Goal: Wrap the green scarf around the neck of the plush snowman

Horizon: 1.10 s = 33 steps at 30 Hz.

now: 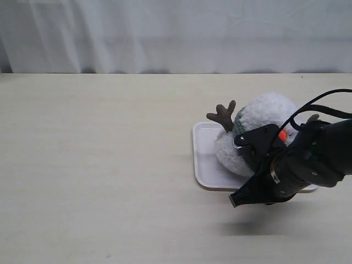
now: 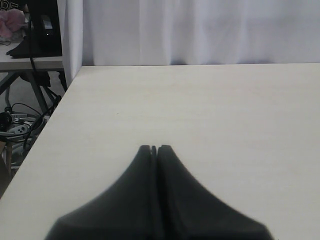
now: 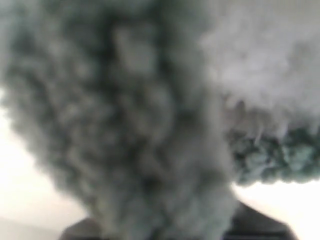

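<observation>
The plush snowman (image 1: 264, 113) lies on a white tray (image 1: 202, 162), with a brown twig arm (image 1: 223, 115) sticking up and its orange nose (image 1: 282, 135) beside my right arm. A dark sliver of the green scarf (image 1: 237, 122) shows at its neck. My right gripper (image 1: 254, 147) is pressed against the snowman's front. In the right wrist view the fuzzy green scarf (image 3: 130, 125) fills the space between the jaws, which are shut on it, with white fur (image 3: 265, 60) beside it. My left gripper (image 2: 154, 148) is shut and empty over bare table.
A white curtain (image 1: 176, 33) hangs behind the pale wooden table (image 1: 99, 165). In the left wrist view the table's side edge (image 2: 50, 115) drops off to cables and a stand (image 2: 20, 125) on the floor.
</observation>
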Available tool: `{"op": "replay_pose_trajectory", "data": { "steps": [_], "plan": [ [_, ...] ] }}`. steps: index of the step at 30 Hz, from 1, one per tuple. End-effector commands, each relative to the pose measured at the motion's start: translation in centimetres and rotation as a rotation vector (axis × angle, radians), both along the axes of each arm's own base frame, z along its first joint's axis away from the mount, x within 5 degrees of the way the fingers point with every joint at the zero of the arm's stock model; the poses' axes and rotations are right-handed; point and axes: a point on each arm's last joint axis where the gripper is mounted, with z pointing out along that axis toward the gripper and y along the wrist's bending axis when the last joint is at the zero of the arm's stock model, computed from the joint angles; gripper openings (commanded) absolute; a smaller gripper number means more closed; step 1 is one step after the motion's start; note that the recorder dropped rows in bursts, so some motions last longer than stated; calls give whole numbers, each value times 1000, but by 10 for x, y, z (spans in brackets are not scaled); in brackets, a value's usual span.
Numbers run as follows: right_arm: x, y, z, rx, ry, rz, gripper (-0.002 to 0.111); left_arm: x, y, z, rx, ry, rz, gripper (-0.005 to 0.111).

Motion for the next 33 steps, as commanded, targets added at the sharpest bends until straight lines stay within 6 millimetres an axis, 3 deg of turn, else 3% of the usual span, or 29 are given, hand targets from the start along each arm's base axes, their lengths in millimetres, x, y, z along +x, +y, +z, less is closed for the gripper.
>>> {"op": "replay_pose_trajectory", "data": {
  "steps": [1,27,29,33],
  "plan": [
    [-1,-1,-6,-28,22,16,4,0,0,0,-6,-11,0,0],
    [0,-1,-10,-38,33,40,5,0,0,0,-6,-11,0,0],
    [-1,-1,-10,-43,36,43,9,0,0,0,-6,-11,0,0],
    [-1,-2,-10,-49,41,40,34,0,0,0,-6,-11,0,0]
  ]
}}
